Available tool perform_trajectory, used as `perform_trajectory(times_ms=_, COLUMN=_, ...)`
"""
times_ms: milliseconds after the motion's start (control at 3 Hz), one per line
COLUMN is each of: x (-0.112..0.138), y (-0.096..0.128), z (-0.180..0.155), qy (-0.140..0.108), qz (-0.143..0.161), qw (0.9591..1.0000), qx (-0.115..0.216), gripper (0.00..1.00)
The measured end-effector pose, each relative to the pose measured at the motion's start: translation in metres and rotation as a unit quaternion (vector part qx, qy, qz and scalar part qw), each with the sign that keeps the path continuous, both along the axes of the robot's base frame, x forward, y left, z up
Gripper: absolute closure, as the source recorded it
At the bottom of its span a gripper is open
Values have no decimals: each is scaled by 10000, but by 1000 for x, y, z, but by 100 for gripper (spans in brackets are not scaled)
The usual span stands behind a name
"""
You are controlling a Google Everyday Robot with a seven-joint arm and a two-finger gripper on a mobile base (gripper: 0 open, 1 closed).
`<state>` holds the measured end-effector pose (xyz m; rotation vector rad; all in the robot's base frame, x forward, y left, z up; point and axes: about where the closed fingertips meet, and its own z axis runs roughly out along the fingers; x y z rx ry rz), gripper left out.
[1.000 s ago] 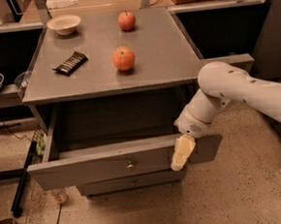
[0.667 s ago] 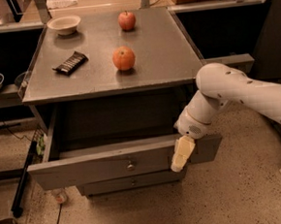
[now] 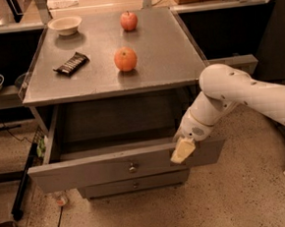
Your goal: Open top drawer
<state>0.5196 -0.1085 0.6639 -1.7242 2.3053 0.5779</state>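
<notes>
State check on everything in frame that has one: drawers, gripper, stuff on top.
top drawer: pulled out, open
lower drawer: pushed in, shut
gripper: at the top drawer's front edge, right side
bowl: upright, back left of tabletop
back apple: whole, resting on tabletop
front apple: whole, resting on tabletop
snack bar: wrapped, lying flat

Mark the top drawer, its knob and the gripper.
top drawer (image 3: 88, 173), camera view, front panel.
knob (image 3: 132, 167), camera view, its centre.
gripper (image 3: 182, 151), camera view, tip at the drawer front, right of the knob.
</notes>
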Motion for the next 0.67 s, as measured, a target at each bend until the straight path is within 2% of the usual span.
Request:
perform_trajectory(times_ms=333, x=0, y=0, z=0, qy=1, qz=0, qw=10000, qx=0, gripper=80)
perform_trajectory(times_ms=667, x=0, y=0, z=0, qy=1, qz=-1, qw=10000, qx=1, gripper=100)
